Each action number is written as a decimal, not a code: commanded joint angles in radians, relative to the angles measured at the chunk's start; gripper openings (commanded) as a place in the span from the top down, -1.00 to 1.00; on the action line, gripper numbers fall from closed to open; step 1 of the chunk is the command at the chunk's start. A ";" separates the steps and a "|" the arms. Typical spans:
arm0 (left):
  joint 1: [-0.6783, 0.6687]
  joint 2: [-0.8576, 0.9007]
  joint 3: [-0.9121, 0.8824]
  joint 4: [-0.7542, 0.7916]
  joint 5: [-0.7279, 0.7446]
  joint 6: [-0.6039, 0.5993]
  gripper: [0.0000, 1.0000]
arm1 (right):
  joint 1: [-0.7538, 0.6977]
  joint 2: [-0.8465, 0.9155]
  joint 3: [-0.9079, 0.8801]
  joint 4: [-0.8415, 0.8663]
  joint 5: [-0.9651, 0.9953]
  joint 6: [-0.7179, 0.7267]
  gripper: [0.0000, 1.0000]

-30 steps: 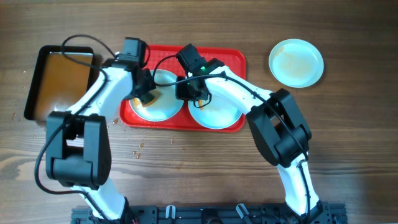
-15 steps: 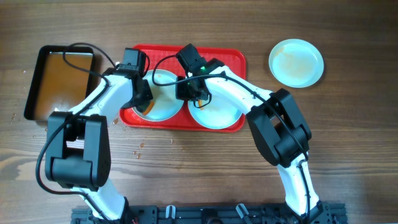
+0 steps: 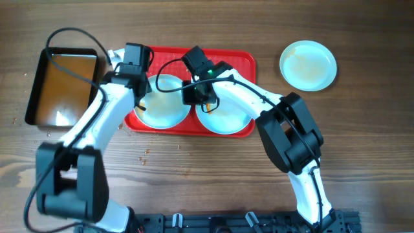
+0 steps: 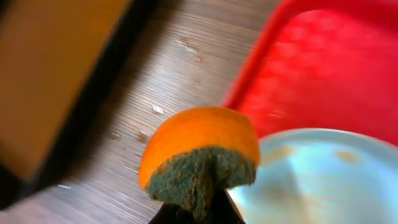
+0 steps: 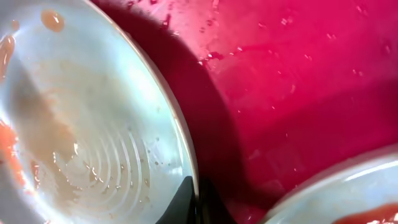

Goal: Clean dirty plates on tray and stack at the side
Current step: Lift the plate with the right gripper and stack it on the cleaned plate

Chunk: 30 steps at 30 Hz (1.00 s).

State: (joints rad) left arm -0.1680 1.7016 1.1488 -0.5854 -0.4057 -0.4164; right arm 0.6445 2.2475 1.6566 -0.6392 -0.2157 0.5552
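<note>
The red tray (image 3: 239,61) holds two pale plates. The left plate (image 3: 167,107) carries faint orange smears and shows in the right wrist view (image 5: 74,124). My right gripper (image 3: 195,97) is shut on its right rim (image 5: 196,198). The right plate (image 3: 226,118) lies under my right arm, and its edge shows an orange smear (image 5: 348,193). My left gripper (image 3: 138,97) is shut on an orange sponge with a green scrub face (image 4: 200,143), held over the tray's left edge beside the left plate (image 4: 311,177). A third plate (image 3: 308,65) sits on the table to the right of the tray.
A black pan (image 3: 61,84) of brownish water stands left of the tray and shows in the left wrist view (image 4: 50,74). Small crumbs lie on the wooden table (image 3: 145,154) in front of the tray.
My left gripper with the sponge has moved off the middle of the left plate to the tray's left edge. The right gripper has kept its hold on the plate rim.
</note>
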 commanded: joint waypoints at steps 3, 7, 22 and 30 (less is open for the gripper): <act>0.153 -0.147 -0.010 -0.143 0.599 -0.087 0.92 | -0.008 -0.097 0.050 -0.008 0.225 -0.171 0.91; 0.201 -0.150 -0.010 -0.289 0.599 -0.026 0.92 | -0.008 -0.260 0.055 0.050 0.494 -0.320 0.91; 0.125 -0.148 -0.017 -0.269 0.600 -0.007 0.92 | 0.205 -0.436 0.054 0.322 1.083 -1.289 0.91; 0.125 -0.148 -0.017 -0.268 0.600 -0.006 0.92 | 0.266 -0.436 0.051 0.439 1.170 -1.397 0.91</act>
State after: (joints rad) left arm -0.0395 1.5673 1.1412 -0.8566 0.1818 -0.4461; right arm 0.9138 1.8217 1.6943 -0.2008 0.9024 -0.8143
